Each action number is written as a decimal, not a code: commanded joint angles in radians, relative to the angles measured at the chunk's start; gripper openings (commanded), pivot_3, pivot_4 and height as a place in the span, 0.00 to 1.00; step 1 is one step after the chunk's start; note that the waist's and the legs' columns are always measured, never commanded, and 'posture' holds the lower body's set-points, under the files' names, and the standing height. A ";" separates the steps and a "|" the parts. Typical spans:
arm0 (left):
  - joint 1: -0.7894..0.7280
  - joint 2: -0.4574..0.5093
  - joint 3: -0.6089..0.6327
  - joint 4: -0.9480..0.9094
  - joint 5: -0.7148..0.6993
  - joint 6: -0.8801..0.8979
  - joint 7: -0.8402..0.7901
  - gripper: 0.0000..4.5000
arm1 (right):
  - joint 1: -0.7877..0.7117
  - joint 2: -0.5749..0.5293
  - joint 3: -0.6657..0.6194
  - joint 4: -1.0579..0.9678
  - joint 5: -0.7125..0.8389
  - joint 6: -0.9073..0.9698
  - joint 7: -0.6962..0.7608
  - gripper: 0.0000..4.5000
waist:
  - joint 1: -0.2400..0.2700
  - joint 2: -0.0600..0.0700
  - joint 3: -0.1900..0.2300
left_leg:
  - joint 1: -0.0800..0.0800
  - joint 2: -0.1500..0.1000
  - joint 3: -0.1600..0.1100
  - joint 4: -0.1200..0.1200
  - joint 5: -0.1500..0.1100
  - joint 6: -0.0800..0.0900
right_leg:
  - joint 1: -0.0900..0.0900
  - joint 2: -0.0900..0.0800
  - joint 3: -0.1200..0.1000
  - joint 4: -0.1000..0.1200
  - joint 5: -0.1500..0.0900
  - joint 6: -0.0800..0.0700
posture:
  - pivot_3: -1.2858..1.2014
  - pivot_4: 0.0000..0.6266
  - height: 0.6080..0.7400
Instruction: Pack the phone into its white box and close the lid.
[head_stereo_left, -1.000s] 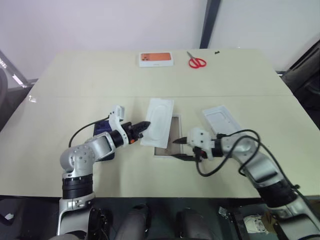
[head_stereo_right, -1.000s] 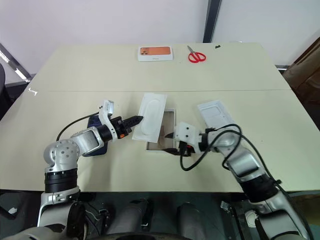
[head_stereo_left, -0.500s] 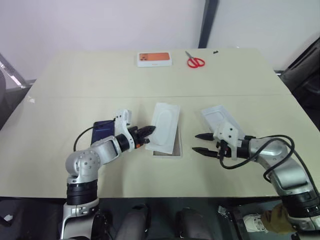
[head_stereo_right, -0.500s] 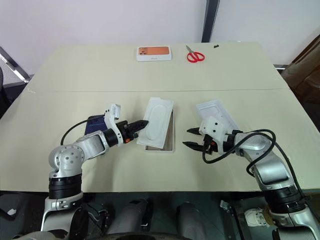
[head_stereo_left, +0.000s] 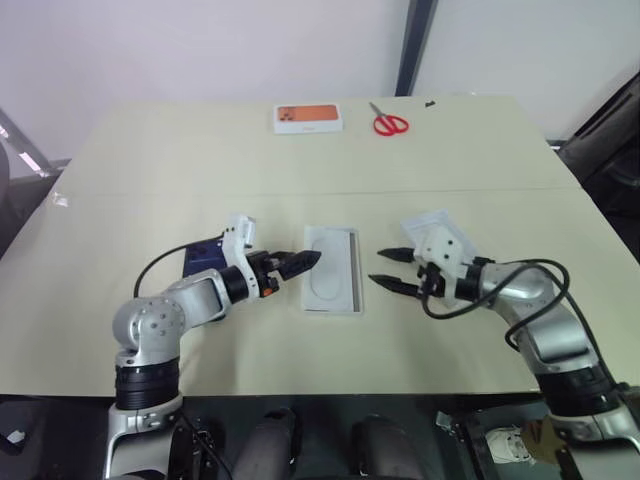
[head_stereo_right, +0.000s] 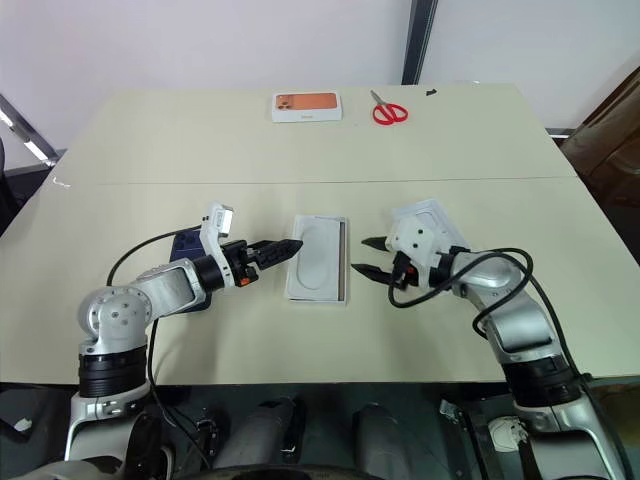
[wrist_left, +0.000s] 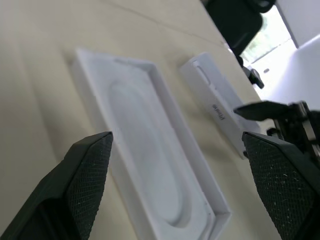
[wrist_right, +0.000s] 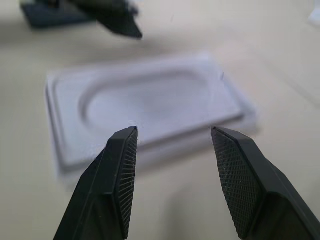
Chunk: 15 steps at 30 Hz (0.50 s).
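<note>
The white box (head_stereo_left: 355, 272) lies flat at the table's middle, with a flat white insert (head_stereo_left: 329, 283) with an oval recess resting in it. My left gripper (head_stereo_left: 308, 262) stands open just left of the box, its fingers wide apart in the left wrist view, holding nothing. The dark navy phone (head_stereo_left: 203, 256) lies behind that arm, partly hidden by it. My right gripper (head_stereo_left: 376, 266) is open a little to the right of the box, pointing at it and clear of it. The white lid (head_stereo_left: 441, 232) lies behind the right gripper, inside up.
A small white carton (head_stereo_left: 310, 118) with an orange phone picture and red scissors (head_stereo_left: 392, 124) lie at the table's far edge. A seam (head_stereo_left: 450, 190) crosses the table beyond the box. The near table edge runs close below both arms.
The insert, held tilted over the box by my left gripper, now lies flat in it. The left gripper has let go and opened. The right gripper drew away from the box's right side.
</note>
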 joint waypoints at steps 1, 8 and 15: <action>0.035 0.071 -0.012 -0.050 0.075 -0.193 -0.147 0.98 | -0.043 0.039 0.037 -0.023 -0.008 0.003 -0.028 0.22 | 0.001 0.000 0.000 | 0.000 0.000 0.000 0.000 0.000 0.000 | 0.000 0.000 0.000 0.000 0.000 0.000 | 0.52 0.24 0.95; 0.136 0.332 -0.071 0.034 0.279 -0.521 -0.479 0.98 | -0.143 0.098 0.196 0.076 -0.165 -0.019 -0.072 0.01 | -0.004 0.001 0.001 | 0.000 0.000 0.000 -0.003 0.000 -0.001 | -0.003 0.000 0.001 -0.001 0.000 -0.002 | 0.52 0.24 0.95; 0.156 0.408 -0.029 0.151 0.352 -0.717 -0.596 0.98 | -0.273 0.111 0.336 0.179 -0.280 0.031 -0.021 0.01 | -0.004 0.002 0.001 | 0.000 0.000 0.000 -0.004 -0.002 0.004 | -0.006 -0.001 0.000 -0.002 0.001 -0.002 | 0.52 0.24 0.95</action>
